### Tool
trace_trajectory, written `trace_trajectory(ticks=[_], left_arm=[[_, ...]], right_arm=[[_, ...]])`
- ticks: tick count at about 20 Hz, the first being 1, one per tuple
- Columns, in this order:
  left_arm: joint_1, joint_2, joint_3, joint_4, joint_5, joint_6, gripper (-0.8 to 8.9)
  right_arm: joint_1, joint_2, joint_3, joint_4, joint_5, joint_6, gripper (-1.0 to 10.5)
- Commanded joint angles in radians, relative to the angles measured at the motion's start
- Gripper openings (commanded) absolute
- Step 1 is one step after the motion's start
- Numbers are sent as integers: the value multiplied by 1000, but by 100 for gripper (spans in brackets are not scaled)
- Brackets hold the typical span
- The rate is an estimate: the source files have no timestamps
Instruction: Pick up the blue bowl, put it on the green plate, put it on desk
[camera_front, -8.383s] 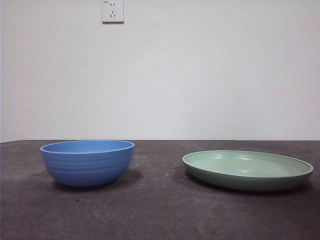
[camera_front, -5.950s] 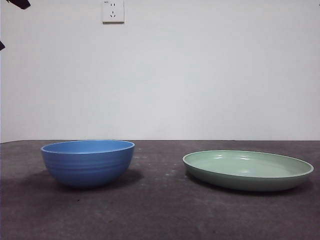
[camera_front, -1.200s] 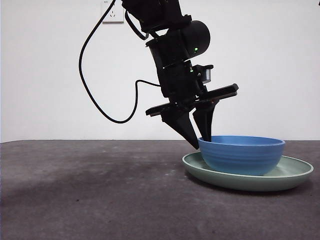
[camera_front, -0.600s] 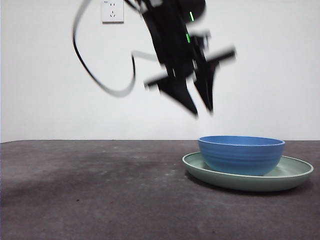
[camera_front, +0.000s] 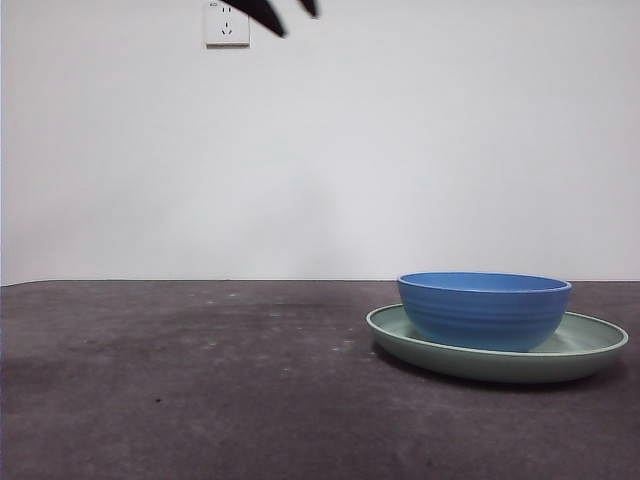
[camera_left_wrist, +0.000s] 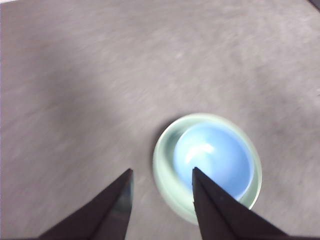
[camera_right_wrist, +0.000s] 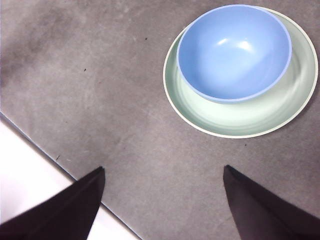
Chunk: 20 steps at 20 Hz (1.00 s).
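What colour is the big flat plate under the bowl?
Pale sage green. The wide shallow plate shows best in the right wrist view, under the glossy blue bowl.

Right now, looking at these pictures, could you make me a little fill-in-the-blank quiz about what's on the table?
1. The blue bowl sits on the green ____.
2. The left gripper is high above the bowl, holding ____.
3. The bowl is ____ inside.
4. The plate rests on the dark ____.

Missing words: plate; nothing; empty; desk

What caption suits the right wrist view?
Blue bowl sits in green plate on the desk; right gripper open above.
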Motion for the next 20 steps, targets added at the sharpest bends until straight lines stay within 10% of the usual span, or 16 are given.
trace_trajectory(ticks=[1,12,20], left_arm=[[8,-100,-137,45,3,29,192],[16,-550,-734,204,215,52,191],[16,-599,-793,214,336,58,190]], right_arm=[[6,4,19,9,1,10,378],[6,4,19,9,2,14,378],[6,5,19,8,2,22,378]])
